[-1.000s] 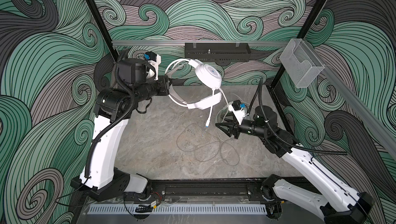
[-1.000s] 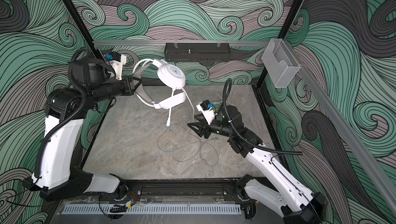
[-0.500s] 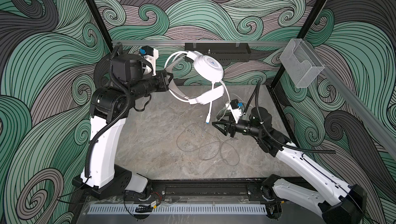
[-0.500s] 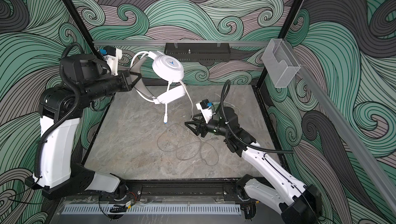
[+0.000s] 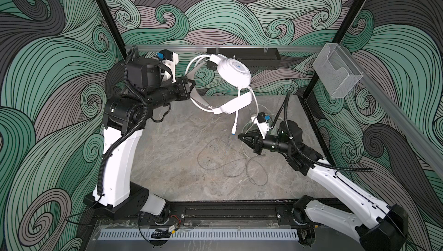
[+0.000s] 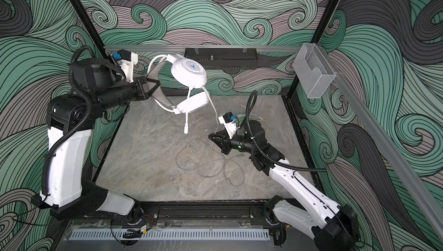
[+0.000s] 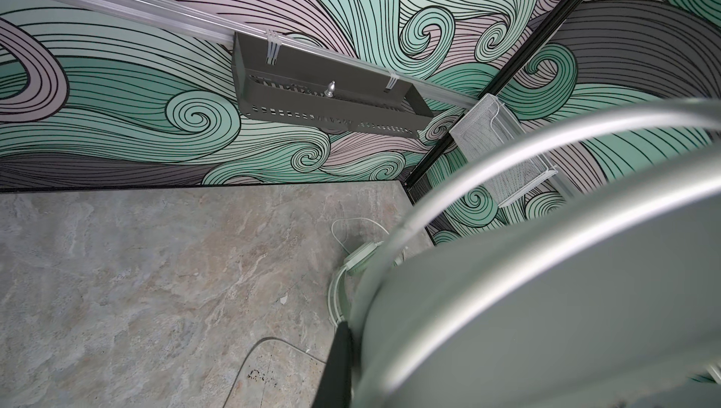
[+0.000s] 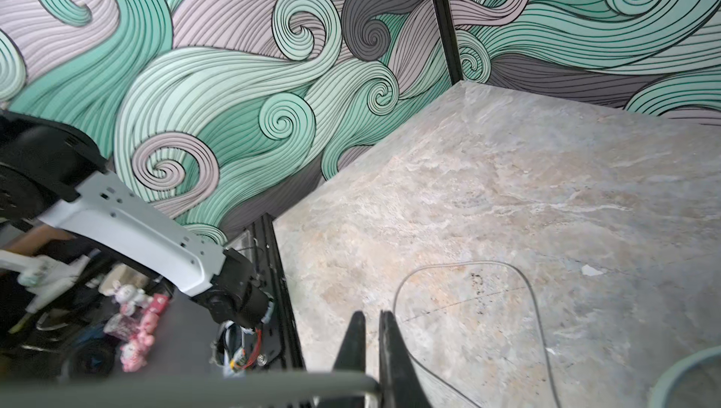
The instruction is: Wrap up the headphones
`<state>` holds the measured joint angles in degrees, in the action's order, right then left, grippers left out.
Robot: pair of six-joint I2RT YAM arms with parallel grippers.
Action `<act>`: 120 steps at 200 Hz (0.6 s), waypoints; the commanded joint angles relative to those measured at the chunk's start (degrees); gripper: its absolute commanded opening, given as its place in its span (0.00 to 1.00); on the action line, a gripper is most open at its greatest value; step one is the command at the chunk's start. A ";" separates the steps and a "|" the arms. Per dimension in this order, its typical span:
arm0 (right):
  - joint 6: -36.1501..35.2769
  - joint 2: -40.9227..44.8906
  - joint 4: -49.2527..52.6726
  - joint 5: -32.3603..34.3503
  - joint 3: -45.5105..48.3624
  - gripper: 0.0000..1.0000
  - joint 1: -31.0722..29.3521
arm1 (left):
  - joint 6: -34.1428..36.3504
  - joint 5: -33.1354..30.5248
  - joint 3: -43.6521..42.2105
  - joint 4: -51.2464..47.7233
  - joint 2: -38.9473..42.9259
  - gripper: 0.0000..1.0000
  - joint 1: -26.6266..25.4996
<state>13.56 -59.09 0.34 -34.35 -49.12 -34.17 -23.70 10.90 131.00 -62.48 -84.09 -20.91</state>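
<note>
The white headphones (image 5: pixel 233 72) hang in the air at the back of the table, and my left gripper (image 5: pixel 191 87) is shut on their headband (image 7: pixel 546 269). Their microphone boom (image 5: pixel 235 122) dangles down. A white cable (image 6: pixel 212 104) drops from the upper earcup to my right gripper (image 5: pixel 241 138), which is shut on it well above the table; in the right wrist view the cable (image 8: pixel 195 384) runs in to the jaws. The mint green headphones (image 7: pixel 337 293) lie on the table behind the right arm, largely hidden. Thin cable loops (image 5: pixel 227 161) lie on the table.
A black tray (image 5: pixel 242 57) hangs on the back wall rail. A pale wire-mesh holder (image 5: pixel 335 74) is fixed to the right rail. Black frame posts (image 5: pixel 314 86) stand at the back corners of the marble table (image 5: pixel 172 141).
My right gripper has closed its jaws on the white cable and edged left. The left arm has lifted the white headphones a little higher and farther back.
</note>
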 commanded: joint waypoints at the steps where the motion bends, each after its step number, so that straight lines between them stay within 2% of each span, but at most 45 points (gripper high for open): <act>1: -3.27 1.90 4.88 0.89 -2.62 0.00 -0.28 | -2.62 0.67 -1.26 1.91 1.54 0.00 1.45; 25: -9.18 4.73 15.41 7.58 -4.93 0.00 -0.22 | -2.10 -0.20 -5.55 2.42 2.18 0.00 3.95; 45: -16.66 5.86 30.11 19.94 -10.62 0.00 -0.22 | 0.64 -5.70 -11.07 1.97 5.78 0.00 5.77; 69: -25.91 6.80 42.07 34.60 -17.41 0.00 -0.33 | 4.20 -15.00 -20.11 3.20 9.07 0.00 6.43; 89: -33.10 6.97 47.31 42.31 -22.65 0.00 -0.88 | 6.24 -18.49 -26.75 5.31 11.03 0.00 6.57; 120: -41.49 4.95 49.84 53.67 -29.67 0.00 -4.33 | 9.08 -20.80 -33.75 7.16 12.07 0.00 6.12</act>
<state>-17.56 -52.45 43.53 5.15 -74.24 -36.03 -17.23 -5.80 99.96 -60.62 -73.71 -14.46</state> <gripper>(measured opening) 0.060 0.064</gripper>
